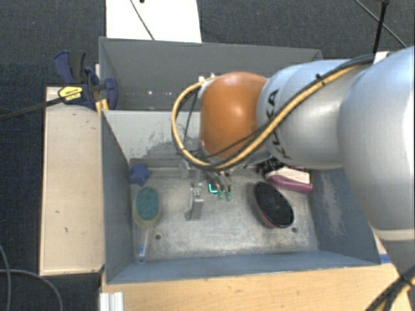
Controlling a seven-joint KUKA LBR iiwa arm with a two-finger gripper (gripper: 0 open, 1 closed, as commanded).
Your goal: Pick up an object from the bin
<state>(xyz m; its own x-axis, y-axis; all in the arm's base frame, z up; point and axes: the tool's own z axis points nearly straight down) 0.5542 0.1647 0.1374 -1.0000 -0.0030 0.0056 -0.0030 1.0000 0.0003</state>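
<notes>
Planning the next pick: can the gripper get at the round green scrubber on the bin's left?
Probably yes. The green scrubber lies uncovered left of the gripper, with bare floor between them; only the nearby bin wall might crowd it.

Even overhead light puts soft glare on the arm (pixel 337 109) and shadow on the bin floor (pixel 224 232).

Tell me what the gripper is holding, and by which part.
Nothing visible is held; the gripper hangs between the green round brush and the black oval brush.
</notes>
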